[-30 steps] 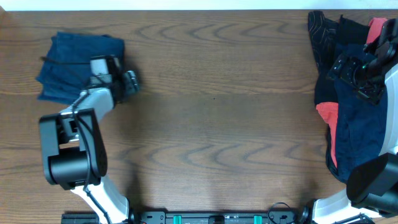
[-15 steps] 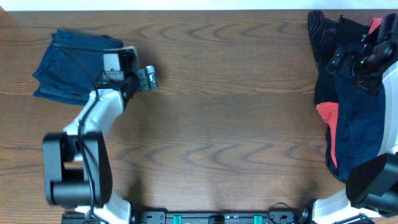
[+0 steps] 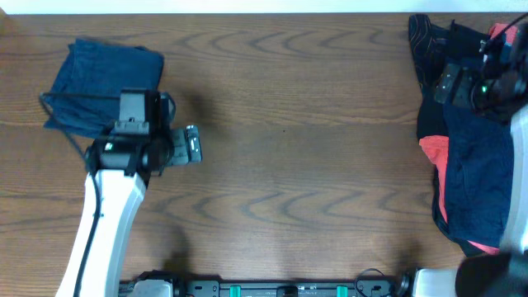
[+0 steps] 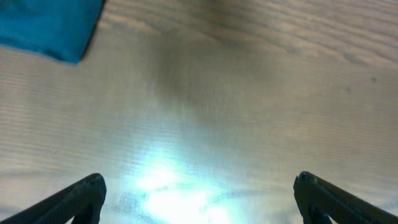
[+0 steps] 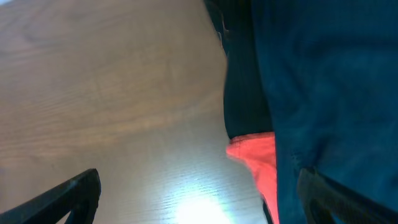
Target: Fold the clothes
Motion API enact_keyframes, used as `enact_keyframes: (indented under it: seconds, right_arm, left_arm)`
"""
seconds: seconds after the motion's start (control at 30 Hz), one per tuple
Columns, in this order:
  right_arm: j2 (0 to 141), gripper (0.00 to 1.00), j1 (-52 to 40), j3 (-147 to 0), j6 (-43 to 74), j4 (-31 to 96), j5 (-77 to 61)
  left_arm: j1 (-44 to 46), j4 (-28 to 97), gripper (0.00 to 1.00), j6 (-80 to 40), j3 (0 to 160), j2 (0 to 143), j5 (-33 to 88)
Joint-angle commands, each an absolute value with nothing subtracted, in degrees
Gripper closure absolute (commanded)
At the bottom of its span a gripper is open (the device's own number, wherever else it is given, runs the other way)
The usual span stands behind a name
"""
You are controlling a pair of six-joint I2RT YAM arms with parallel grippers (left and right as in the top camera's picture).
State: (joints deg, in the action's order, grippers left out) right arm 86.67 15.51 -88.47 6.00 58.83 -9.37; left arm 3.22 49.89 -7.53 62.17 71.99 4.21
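A folded dark navy garment lies at the table's far left; its corner shows in the left wrist view. My left gripper is open and empty over bare wood to the right of it, fingers wide apart. A pile of clothes lies at the right edge: navy shorts, a coral-red piece and a black patterned piece. My right gripper hovers open over the pile's left edge, its right finger above navy cloth.
The wooden table stretches between the folded garment and the pile. The table's far edge runs along the top. The arm bases stand at the front edge.
My left gripper has moved off the folded garment, first right, then toward the front, and stays open. My right gripper has shifted slightly toward the back over the pile.
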Motion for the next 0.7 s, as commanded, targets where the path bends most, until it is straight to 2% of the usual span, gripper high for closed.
enact_keyframes:
  seconds: [0.0, 0.23, 0.4, 0.67]
  right_arm:
    - [73.4, 0.01, 14.9, -79.5, 5.3, 54.3, -9.9]
    - [43.8, 0.01, 14.9, -57.2, 5.3, 46.7, -7.5]
    - [29.5, 0.01, 14.9, -50.5, 5.3, 47.2, -7.5]
    - [21.6, 0.01, 14.9, -49.9, 5.3, 59.9, -7.5]
  left_arm:
    - [3.1, 51.2, 0.02, -9.8, 61.6, 65.1, 3.3]
    - [3.4, 44.5, 0.02, -16.7, 53.6, 48.0, 0.4]
    - [3.4, 39.6, 0.02, -16.6, 51.0, 42.7, 0.7]
    - [3.4, 39.8, 0.02, -16.6, 51.0, 42.3, 0.7]
